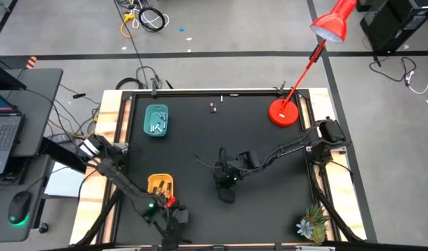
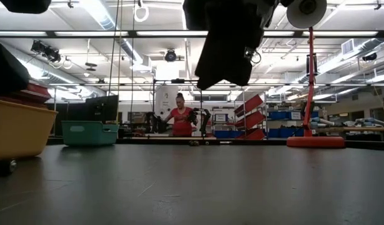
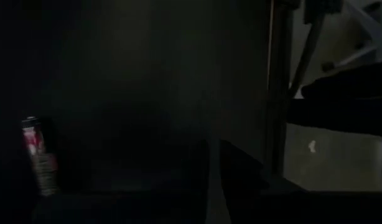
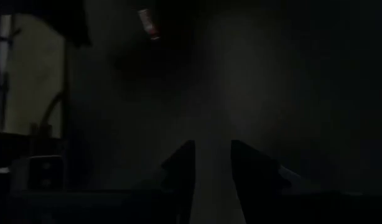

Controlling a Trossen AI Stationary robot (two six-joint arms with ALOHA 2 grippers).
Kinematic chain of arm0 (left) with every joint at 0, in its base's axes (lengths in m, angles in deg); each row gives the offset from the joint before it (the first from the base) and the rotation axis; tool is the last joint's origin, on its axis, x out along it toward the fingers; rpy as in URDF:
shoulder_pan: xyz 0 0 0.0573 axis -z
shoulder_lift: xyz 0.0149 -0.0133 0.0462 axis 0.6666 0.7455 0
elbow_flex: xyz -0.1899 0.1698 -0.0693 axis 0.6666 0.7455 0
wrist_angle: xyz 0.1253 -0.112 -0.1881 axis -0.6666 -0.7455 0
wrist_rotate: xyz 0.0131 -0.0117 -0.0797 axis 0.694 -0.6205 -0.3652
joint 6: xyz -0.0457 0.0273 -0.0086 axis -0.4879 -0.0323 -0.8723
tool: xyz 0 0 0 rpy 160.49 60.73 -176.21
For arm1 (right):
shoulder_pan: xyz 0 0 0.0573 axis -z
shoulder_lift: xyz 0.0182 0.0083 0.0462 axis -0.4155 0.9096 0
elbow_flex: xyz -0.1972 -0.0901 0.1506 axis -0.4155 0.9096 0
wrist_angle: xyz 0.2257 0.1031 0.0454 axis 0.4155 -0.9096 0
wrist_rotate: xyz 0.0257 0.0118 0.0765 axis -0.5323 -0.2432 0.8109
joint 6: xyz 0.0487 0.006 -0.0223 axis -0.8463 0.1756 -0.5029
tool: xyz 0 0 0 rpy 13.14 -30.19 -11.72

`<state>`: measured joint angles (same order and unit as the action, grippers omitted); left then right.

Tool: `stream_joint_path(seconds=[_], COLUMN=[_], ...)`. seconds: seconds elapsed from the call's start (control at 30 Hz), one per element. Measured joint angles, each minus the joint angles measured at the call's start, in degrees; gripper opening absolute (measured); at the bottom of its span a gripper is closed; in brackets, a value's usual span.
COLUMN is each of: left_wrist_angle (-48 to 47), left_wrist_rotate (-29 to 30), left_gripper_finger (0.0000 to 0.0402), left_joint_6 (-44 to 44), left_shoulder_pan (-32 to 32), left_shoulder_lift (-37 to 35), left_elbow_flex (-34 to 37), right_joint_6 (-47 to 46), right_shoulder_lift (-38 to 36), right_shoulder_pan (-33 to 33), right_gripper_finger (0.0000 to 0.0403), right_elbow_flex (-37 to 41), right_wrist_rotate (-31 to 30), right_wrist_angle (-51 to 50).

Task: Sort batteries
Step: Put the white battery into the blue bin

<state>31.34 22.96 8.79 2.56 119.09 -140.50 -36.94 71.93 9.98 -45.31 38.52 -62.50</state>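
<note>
I am running two arms over a dark worktop [image 1: 270,167].

**Right arm.** The right tool [image 4: 211,168] hangs above the middle of the worktop. Its two fingers are spread with a clear gap, and nothing is between them. One reddish battery [image 4: 149,22] lies on the bare surface ahead of this tool, well apart from it.

**Left arm.** The left tool [image 1: 169,209] sits low at the worktop's near edge, just beside the yellow tray [image 1: 161,185]. Its fingers are almost closed, though its own camera shows mostly darkness. Off to one side of it I can make out a red and silver battery [image 3: 40,155].

**Other items.**
- The teal tray [image 1: 156,120] is farther out from the left tool and holds pale batteries.
- Two loose batteries [image 1: 214,107] lie far beyond the right tool, near the opposite edge.
- A red lamp [image 1: 284,113] stands beside the right arm.

**What I think could go wrong:**
- The battery ahead of the right tool is thin and round. If I come down off centre, one finger may nudge it and send it rolling away.
- If I close too high, the fingers could meet on nothing.
- If I drive down too far, the fingertips will press into the worktop.
- The left tool is close to the yellow tray, so a careless swing could shove the tray and spill batteries already sorted.
- Both wrist cameras see dimly, so I could misjudge a battery's colour and drop it in the wrong tray.
</note>
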Motion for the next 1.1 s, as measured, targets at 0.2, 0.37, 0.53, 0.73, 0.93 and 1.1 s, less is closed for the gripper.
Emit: stream_joint_path(seconds=[0.2, 0.37, 0.53, 0.73, 0.93, 1.1], left_wrist_angle=[-2.84, -6.50, -19.26, -28.92, -33.91, -35.69], left_wrist_rotate=[0.78, 0.39, 3.27, 1.36, -3.43, -5.36], left_gripper_finger=[0.0102, 0.0136, 0.0133, 0.0149, 0.0191, 0.0204], left_joint_6=[-0.83, -0.76, 4.08, 7.85, 14.92, 19.85], left_shoulder_pan=[-0.56, -2.44, -5.36, -14.24, -23.15, -26.87], left_shoulder_lift=[-0.37, -2.97, -3.31, -3.29, -3.27, -3.27], left_elbow_flex=[-0.13, -3.01, -8.61, -8.80, -8.80, -8.72], right_joint_6=[-0.24, -0.66, -0.67, -0.66, -3.65, -3.61], right_shoulder_lift=[-0.02, -0.02, -0.02, -0.02, -0.69, -2.69], right_shoulder_pan=[-1.24, -1.22, -1.22, -1.22, -1.22, -2.00], right_gripper_finger=[0.0111, 0.0111, 0.0110, 0.0110, 0.0110, 0.0110], right_elbow_flex=[0.00, 0.00, 0.00, 0.00, 0.00, 0.01], right_wrist_rotate=[-0.62, -0.93, -2.30, -2.40, -2.58, -5.37], right_wrist_angle=[2.18, 2.29, 4.26, 6.60, 1.32, -1.97])
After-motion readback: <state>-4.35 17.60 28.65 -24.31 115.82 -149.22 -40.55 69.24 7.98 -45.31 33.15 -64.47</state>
